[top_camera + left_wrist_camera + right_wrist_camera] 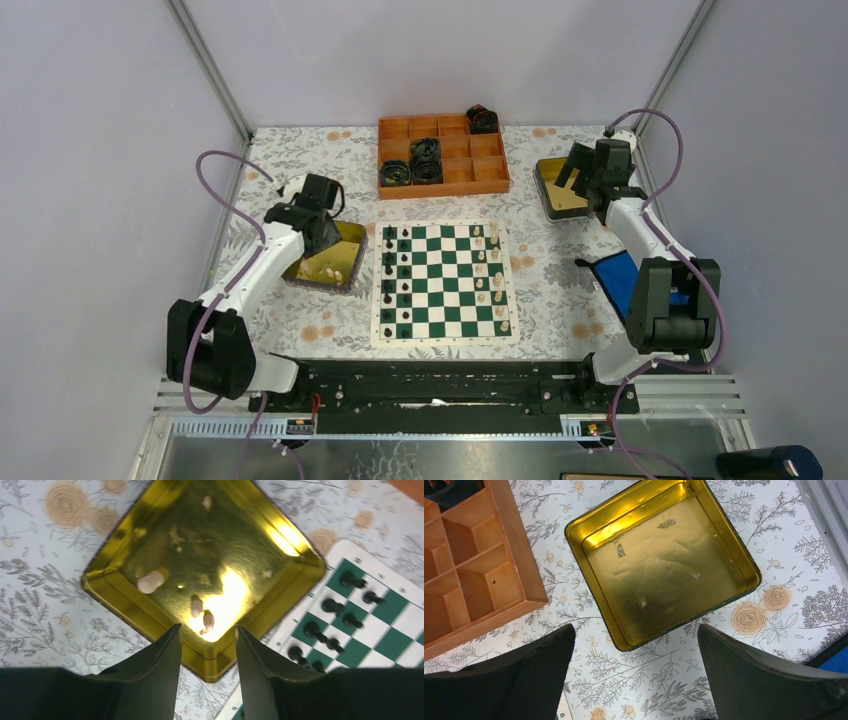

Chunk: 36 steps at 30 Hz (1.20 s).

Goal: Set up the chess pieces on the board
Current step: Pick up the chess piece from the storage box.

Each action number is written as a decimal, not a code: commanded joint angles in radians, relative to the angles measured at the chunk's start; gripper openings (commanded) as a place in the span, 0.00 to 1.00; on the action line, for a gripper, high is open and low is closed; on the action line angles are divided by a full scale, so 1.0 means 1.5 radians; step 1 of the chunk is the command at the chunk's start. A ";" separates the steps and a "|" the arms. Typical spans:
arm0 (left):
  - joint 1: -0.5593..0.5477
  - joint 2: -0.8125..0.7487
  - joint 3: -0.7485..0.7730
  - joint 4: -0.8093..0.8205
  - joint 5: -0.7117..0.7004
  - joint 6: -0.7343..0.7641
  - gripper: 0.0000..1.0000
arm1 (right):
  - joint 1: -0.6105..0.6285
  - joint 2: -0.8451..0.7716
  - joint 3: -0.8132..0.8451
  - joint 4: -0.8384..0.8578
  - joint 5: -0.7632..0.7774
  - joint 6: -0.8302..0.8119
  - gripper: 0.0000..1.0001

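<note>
The left end effector [207, 628] hangs over the left gold tin [295, 555]. Its jaws are partly apart and hold nothing. I think it is about to pick up a cream piece.

Two small cream pieces [196, 606] lie close beside each other at 6 o'clock from it. A bigger cream piece [150, 581] lies at 7 o'clock. They lie on their sides, so it should come straight down over just one and pinch it gently, or it may knock its neighbor away.

The board [445, 342] is at 3 o'clock from this tin. It has black pieces [388, 275] along its 9 o'clock side and cream pieces [490, 270] along its 3 o'clock side.

The right end effector [635, 630] is spread wide and empty over the right tin [664, 570], which holds nothing. The orange tray [490, 172], at 12 o'clock from the board, holds black rolls [426, 160].
</note>
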 commanded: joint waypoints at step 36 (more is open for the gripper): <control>0.210 0.061 -0.078 0.095 0.110 0.033 0.49 | 0.007 0.029 0.022 0.025 -0.005 0.004 1.00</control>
